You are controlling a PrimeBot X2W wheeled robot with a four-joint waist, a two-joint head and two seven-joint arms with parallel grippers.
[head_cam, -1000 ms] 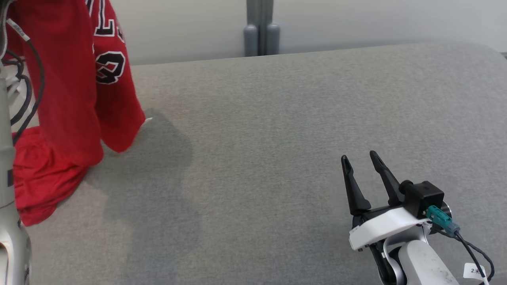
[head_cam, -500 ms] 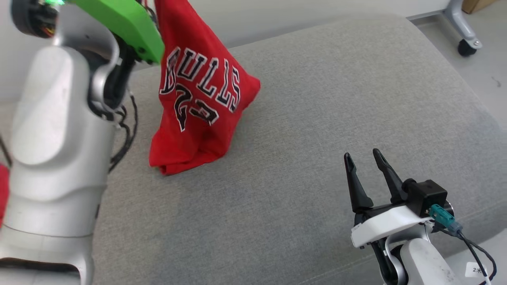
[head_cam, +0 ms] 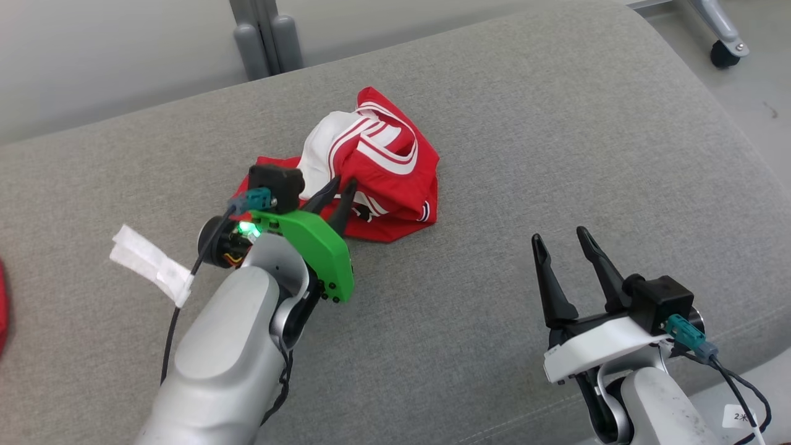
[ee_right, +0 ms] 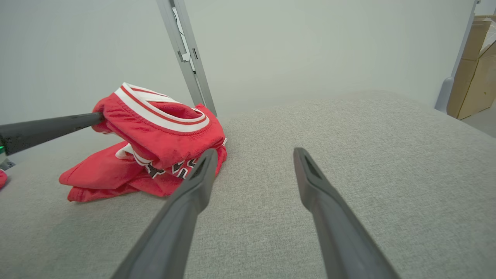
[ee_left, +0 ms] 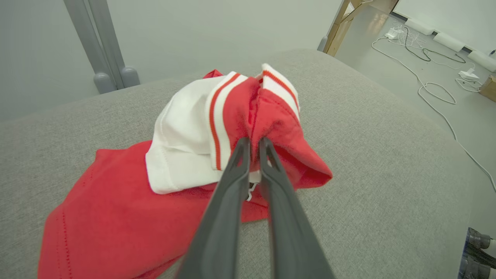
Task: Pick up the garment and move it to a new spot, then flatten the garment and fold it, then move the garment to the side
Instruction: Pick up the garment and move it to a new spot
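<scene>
The left hand (ee_left: pixel 254 141) is pinching the red jersey (head_cam: pixel 383 154). Its two dark fingers are nearly closed, with only a thin fold of red cloth, just beside the white-and-red striped trim, caught between the tips. That gripped fold is standing up above the rest of the jersey, which is lying crumpled on the grey cushion (head_cam: pixel 556 136), toward its far edge and roughly midway along it. The right hand (head_cam: pixel 558 235) is holding nothing. Its fingers are spreading in a moderate V over bare cushion close to the near edge, toward the right corner, well apart from the jersey. A white tag (head_cam: pixel 151 264) is sticking out from the left arm's cable.
</scene>
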